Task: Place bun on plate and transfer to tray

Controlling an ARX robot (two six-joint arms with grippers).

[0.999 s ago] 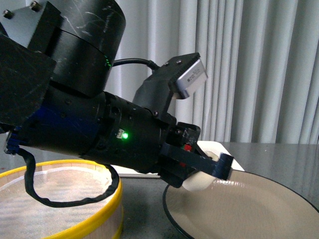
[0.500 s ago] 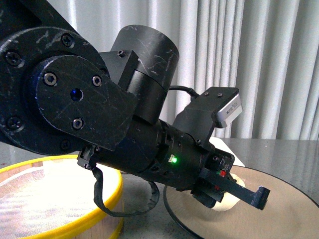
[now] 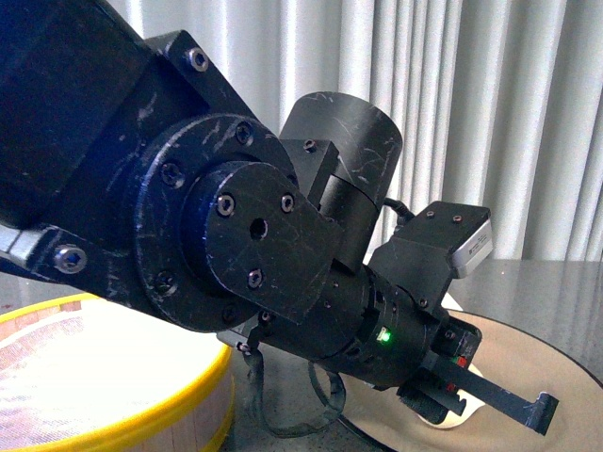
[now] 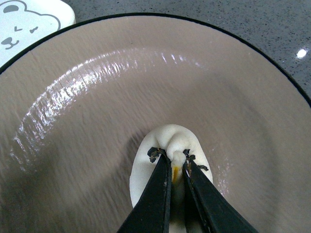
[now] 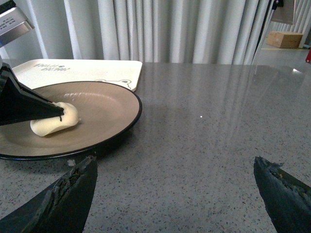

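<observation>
The cream-white bun rests on the inside of the beige-grey, black-rimmed plate. My left gripper is shut on the bun, pinching its pleated top. From the right wrist view the bun lies on the plate with the left fingers on it. My right gripper is open and empty above bare table, beside the plate. The cream tray lies just behind the plate; its bear-face corner shows in the left wrist view. In the front view the left arm covers part of the plate.
A yellow-rimmed bamboo steamer stands at the left in the front view. The table is grey speckled stone. A white curtain hangs behind. A cardboard box sits far back right.
My left arm has reached further right and down over the plate, carrying the bun from the plate's far-left edge to its inside.
</observation>
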